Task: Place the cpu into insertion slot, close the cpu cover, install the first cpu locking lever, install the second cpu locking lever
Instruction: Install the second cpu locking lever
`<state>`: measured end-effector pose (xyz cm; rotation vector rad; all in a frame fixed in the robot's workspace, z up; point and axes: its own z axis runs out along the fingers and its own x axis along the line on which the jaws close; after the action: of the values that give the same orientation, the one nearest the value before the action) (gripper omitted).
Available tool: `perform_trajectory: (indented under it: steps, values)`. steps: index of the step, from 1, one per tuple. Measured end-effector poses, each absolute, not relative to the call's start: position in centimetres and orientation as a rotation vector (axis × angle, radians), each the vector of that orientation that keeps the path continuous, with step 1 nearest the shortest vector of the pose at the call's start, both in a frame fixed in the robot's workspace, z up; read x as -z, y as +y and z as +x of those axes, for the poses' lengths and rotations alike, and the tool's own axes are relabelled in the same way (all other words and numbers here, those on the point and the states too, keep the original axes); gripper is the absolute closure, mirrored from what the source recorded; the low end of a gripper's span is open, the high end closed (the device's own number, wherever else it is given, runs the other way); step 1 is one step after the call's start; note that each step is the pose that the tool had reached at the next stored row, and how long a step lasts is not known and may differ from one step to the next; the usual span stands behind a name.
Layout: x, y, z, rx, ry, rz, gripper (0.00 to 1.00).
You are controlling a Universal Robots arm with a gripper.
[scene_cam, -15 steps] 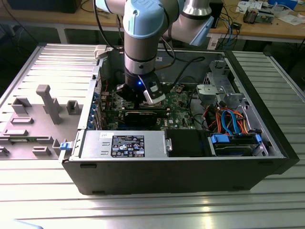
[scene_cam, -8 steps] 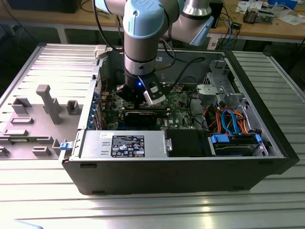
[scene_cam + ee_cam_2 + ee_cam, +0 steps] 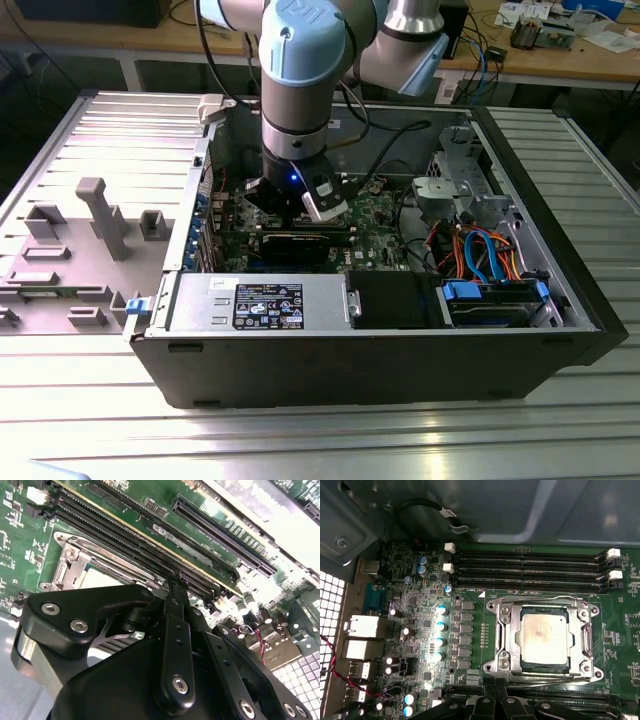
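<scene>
In the first wrist view the cpu [image 3: 545, 640] lies flat in the insertion slot [image 3: 580, 677], its dull silver top showing through the window of the cpu cover [image 3: 512, 641], which is down over it. Thin wire levers run low along two opposite sides of the cover [image 3: 540, 599] [image 3: 555, 680]. My gripper [image 3: 496, 692] sits just beside the socket's edge, fingers together with nothing between them. The second wrist view has the gripper [image 3: 173, 582] tip by the memory slots, with the socket's metal frame [image 3: 75, 562] close by. The exterior view puts the gripper [image 3: 300, 205] low inside the open computer case.
Long black memory slots [image 3: 530, 570] flank the socket. A black expansion card [image 3: 300, 245], a power supply [image 3: 260, 300] and a drive cage with blue and orange cables [image 3: 490, 260] fill the case. Grey fixtures [image 3: 100, 215] stand on the exterior view's left.
</scene>
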<state>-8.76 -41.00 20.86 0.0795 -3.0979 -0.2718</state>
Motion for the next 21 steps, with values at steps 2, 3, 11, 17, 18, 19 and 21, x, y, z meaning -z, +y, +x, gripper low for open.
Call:
perform_trajectory:
  steps: [2, 3, 11, 17, 18, 19, 21]
  values:
    - [-20.8, -41.0, -8.76, 0.28, -3.097, 0.08, 0.89]
    - [-20.75, -41.0, -8.75, 0.285, -3.097, 0.08, 0.89]
    - [-20.42, -41.0, -8.75, 0.323, -3.094, 0.081, 0.89]
    - [-20.32, -41.0, -8.77, 0.343, -3.092, 0.081, 0.89]
    - [-20.32, -41.0, -8.78, 0.345, -3.092, 0.081, 0.89]
    - [-20.31, -41.0, -8.79, 0.348, -3.092, 0.081, 0.89]
    - [-20.3, -41.0, -8.82, 0.353, -3.091, 0.081, 0.89]
